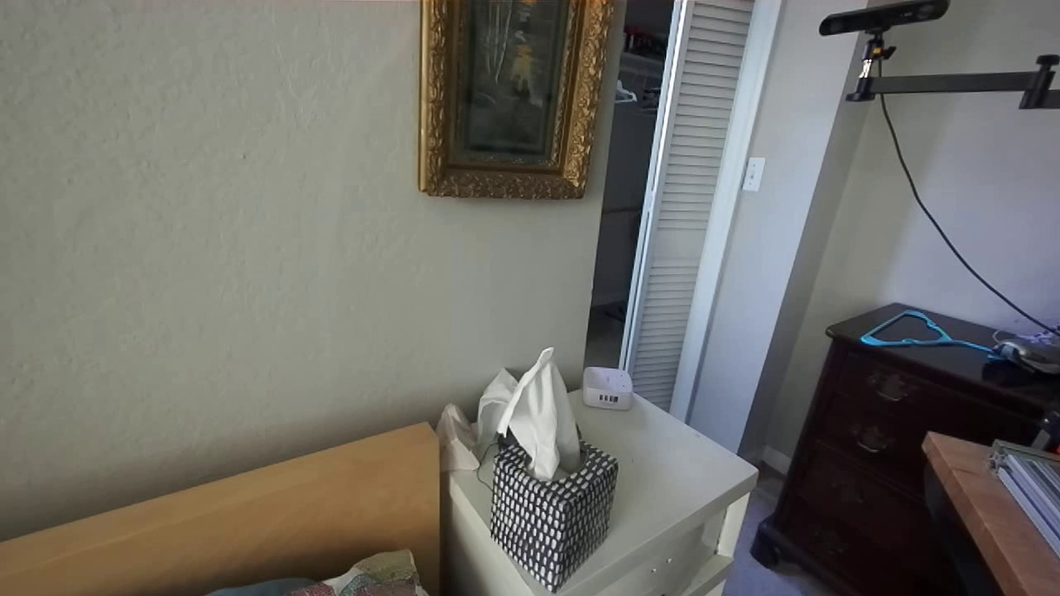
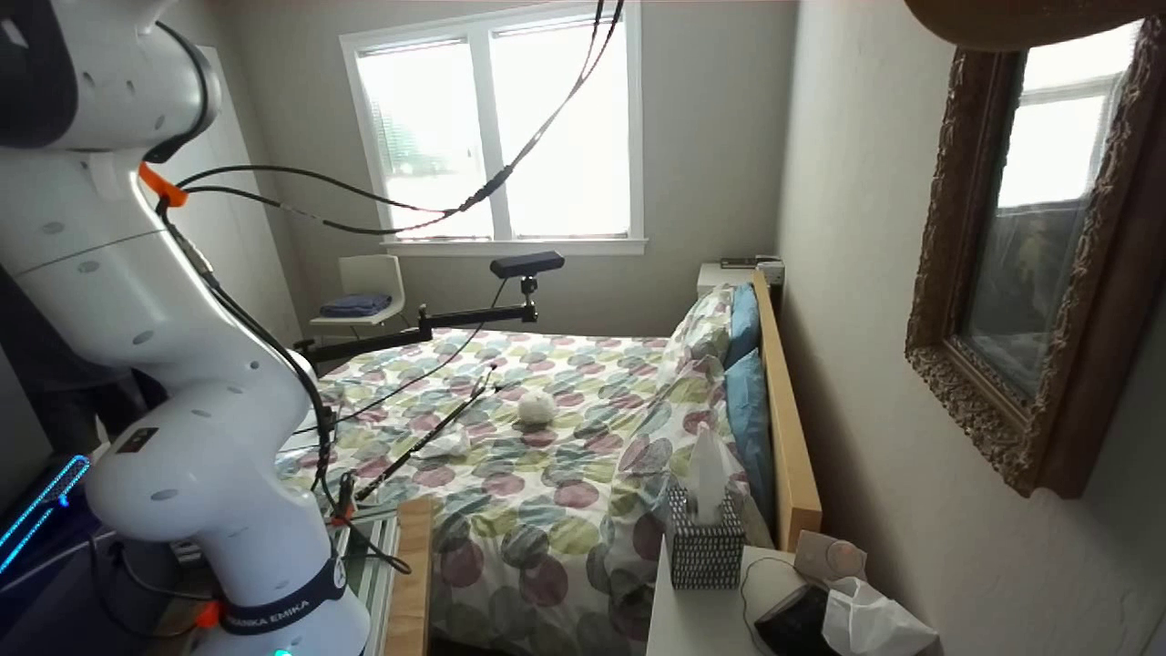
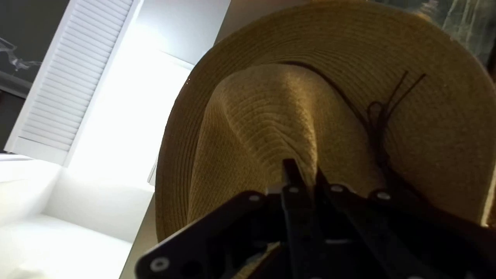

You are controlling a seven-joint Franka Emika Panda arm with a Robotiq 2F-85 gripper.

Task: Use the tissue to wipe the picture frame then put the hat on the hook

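One wide tan straw hat is hiding part of one carved gold picture frame in the wrist view. One crumpled white paper tissue is sitting near one black-and-white box, with one more sheet poking out. One white jointed robot arm is standing tall and bent, and its one black metal gripper is pinching the hat's top.
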